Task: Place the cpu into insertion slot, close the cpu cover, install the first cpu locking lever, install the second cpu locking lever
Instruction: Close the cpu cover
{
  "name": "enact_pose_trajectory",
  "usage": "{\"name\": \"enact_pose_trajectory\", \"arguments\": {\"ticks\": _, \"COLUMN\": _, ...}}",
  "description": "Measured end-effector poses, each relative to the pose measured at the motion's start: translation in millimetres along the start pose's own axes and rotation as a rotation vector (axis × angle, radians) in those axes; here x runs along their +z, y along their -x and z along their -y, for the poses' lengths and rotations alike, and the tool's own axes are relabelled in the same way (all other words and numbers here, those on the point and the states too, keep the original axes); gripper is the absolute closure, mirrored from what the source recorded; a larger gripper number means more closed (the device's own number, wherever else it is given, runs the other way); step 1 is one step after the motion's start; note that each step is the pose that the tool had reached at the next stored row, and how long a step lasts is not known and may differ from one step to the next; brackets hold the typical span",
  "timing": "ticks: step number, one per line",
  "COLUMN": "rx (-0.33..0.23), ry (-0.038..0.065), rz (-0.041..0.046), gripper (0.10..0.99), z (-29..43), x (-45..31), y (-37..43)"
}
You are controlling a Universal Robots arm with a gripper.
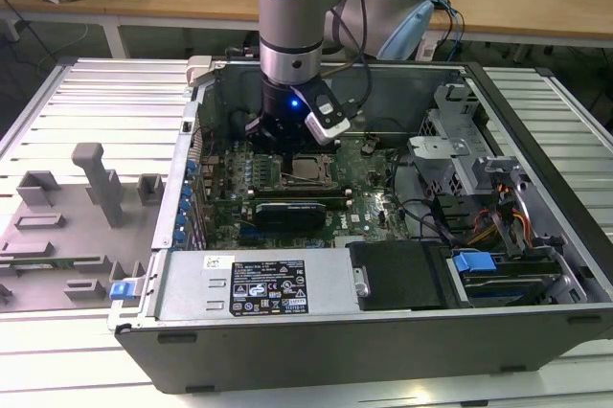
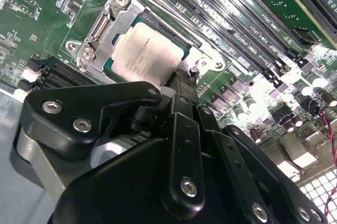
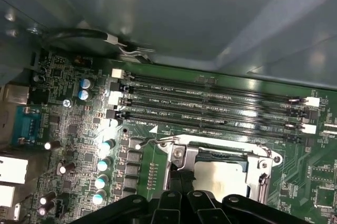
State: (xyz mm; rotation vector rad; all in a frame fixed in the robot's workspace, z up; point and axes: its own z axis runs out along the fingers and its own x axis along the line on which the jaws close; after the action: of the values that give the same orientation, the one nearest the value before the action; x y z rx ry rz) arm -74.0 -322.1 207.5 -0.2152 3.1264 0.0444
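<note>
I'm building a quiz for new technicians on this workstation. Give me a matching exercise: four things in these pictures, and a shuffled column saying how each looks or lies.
Things:
1. cpu
2. cpu cover
3. memory slots
4. gripper

Descriptions:
A. long, black, in parallel rows
B. silver square seen through a window
C. black, poised over the green motherboard
D. metal frame lying flat

Pairs: 1-B, 2-D, 3-A, 4-C
</note>
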Motion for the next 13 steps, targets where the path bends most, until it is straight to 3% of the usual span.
{"name": "enact_pose_trajectory", "arguments": {"ticks": 13, "rx": 0.0, "ry": 0.0, "rz": 0.0001, "gripper": 0.98, "z": 1.3, "x": 0.9, "y": 9.2}}
